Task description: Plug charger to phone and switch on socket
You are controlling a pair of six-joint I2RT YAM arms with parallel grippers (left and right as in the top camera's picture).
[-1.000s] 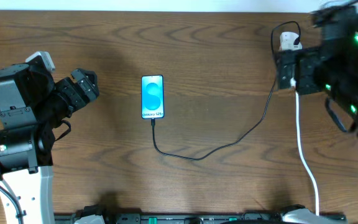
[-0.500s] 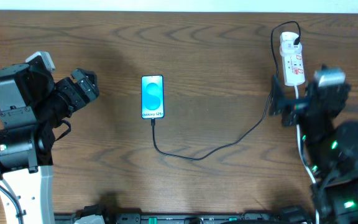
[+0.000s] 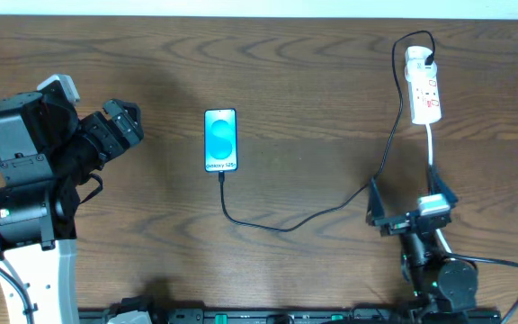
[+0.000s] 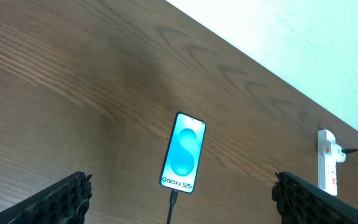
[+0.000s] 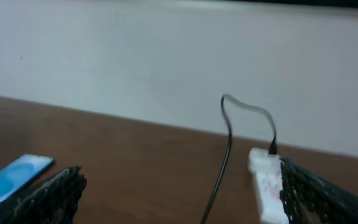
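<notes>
The charger (image 3: 286, 227), in the overhead view, runs as a thin black cable from the lettered short edge of the phone (image 3: 220, 140), where its tip meets the rim. It loops away and climbs to its black plug at the far end of the socket (image 3: 424, 87). The phone lies flat, screen up, on the wooden worktop (image 3: 286, 63). The socket lies well to the right of the phone, and its white cord (image 3: 432, 144) trails toward the near edge. The left gripper (image 3: 124, 123) hangs to the left of the phone, apart from it. The right gripper (image 3: 409, 202), fingers spread and empty, sits well right of the phone over the white cord, with the cable just beside it.

In the left wrist view, the left gripper (image 4: 182, 196) has its fingers wide apart at the lower corners, holding nothing. The phone (image 4: 184, 152) lies ahead between them, the cable at its near edge, and the socket (image 4: 328, 168) lies far to its right.

The right wrist view is blurred. The right gripper (image 5: 185, 193) is spread open. The phone (image 5: 8, 180) shows low at the left, with the socket (image 5: 267, 183) well to its right. The charger (image 5: 227, 143) arches above the socket. I cannot tell how the switches stand.
</notes>
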